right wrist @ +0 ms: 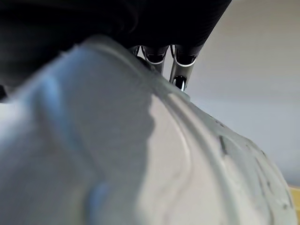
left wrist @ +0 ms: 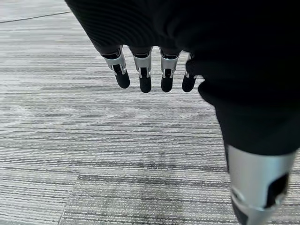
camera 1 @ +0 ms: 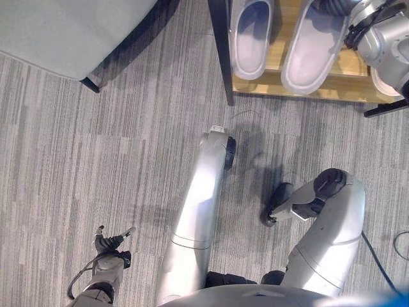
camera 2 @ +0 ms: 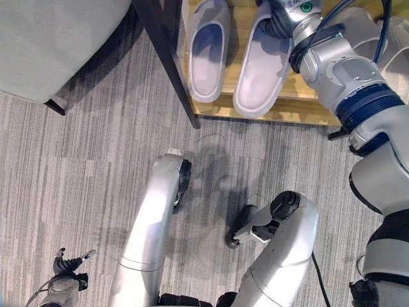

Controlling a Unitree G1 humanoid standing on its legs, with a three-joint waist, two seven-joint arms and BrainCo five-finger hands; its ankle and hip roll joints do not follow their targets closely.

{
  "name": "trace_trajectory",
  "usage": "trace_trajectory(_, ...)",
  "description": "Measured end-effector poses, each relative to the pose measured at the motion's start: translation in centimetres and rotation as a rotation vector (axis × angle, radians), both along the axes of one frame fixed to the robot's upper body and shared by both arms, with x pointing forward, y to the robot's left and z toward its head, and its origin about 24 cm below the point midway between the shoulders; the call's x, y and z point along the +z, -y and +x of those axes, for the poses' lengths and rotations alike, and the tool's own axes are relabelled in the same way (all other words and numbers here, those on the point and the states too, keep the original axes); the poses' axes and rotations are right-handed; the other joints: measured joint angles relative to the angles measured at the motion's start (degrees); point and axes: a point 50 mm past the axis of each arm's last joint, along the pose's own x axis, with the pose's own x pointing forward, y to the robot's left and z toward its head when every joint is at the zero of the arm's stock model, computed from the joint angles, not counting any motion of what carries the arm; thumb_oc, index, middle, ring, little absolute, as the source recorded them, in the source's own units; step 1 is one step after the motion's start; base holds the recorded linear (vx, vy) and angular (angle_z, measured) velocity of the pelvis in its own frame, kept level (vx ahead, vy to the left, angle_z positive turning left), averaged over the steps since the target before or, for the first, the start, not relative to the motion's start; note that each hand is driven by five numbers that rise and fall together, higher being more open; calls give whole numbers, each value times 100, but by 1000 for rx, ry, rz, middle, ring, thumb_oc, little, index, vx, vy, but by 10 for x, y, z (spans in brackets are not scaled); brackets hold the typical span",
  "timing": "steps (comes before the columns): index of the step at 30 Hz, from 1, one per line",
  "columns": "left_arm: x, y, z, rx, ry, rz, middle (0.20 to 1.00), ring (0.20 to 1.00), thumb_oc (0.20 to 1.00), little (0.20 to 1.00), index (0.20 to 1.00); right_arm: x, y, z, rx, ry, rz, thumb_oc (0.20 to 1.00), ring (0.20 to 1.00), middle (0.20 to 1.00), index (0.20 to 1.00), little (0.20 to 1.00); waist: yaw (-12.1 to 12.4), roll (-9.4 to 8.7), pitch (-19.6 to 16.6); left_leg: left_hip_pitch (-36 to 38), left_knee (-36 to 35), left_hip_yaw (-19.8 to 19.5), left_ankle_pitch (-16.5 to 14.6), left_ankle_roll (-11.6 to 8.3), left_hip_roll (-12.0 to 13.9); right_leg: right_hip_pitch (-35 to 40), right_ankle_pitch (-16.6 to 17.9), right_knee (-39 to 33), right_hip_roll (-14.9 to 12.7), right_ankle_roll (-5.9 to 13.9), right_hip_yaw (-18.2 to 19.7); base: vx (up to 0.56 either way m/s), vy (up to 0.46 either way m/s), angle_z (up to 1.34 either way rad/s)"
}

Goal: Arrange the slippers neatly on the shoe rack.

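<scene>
Right hand [camera 2: 276, 19] on the toe end of one slipper [camera 2: 262, 73], fingers [right wrist: 180, 70] over its upper, grip impossible to tell. Beside it, a second slipper [camera 2: 208, 54], at a slight angle to it, both on the wooden shoe rack [camera 2: 300, 105]. Well apart, left hand [left wrist: 154, 70] low over grey carpet [camera 1: 96, 160], fingers straight, holding nothing.
</scene>
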Motion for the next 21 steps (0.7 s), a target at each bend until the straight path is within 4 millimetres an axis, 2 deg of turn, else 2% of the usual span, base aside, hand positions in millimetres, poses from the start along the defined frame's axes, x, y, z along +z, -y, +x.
trace_trajectory(3,0,0,0,1,2,0,1000,1000,1000,1000,1000,-1,3,1,-10,-2,3,200,200,200,200,200,-15,0,1,25,21,42,-25,12,1,15,-13,9,-2,-3,46,33,26,-1)
trace_trajectory(4,0,-1,0,2,2,2,1000,1000,1000,1000,1000,-2,5,1,-22,-6,5,542,542,542,542,542,-9,0,1,40,21,53,-26,12,4,19,-13,10,1,-1,59,46,36,0)
trace_trajectory(5,1,-1,-1,3,1,3,1000,1000,1000,1000,1000,-2,6,1,-27,-7,6,1000,1000,1000,1000,1000,-10,0,1,45,22,58,-26,11,4,19,-13,10,2,-1,65,45,72,-1)
trace_trajectory(9,3,1,6,-24,25,5,1000,1000,1000,1000,1000,-11,32,9,-126,-50,133,1000,1000,1000,1000,1000,3,0,1,86,26,101,-35,5,27,24,-19,23,3,11,125,8,35,0)
trace_trajectory(11,2,4,6,-52,15,4,1000,1000,1000,1000,1000,-26,61,10,-219,-87,248,1000,1000,1000,1000,1000,-19,0,1,88,11,118,-44,17,62,18,-20,19,6,13,129,-34,-17,-1)
trace_trajectory(12,1,4,6,-61,13,-1,1000,1000,1000,1000,1000,-29,67,9,-237,-96,265,1000,1000,1000,1000,1000,-35,0,1,93,-3,119,-44,17,61,17,-23,15,5,20,129,-39,-15,2)
trace_trajectory(18,-2,4,0,-63,-18,-6,1000,1000,1000,1000,1000,-36,74,9,-226,-112,375,1000,1000,1000,1000,1000,-107,1,1,162,-89,153,-56,22,32,21,-43,-18,9,7,139,-13,13,0)
trace_trajectory(21,-3,4,-1,-66,-28,-17,1000,1000,1000,1000,1000,-39,68,9,-154,-105,467,1000,1000,1000,1000,1000,-132,1,1,181,18,166,-75,26,45,27,-49,88,18,6,188,0,0,0)
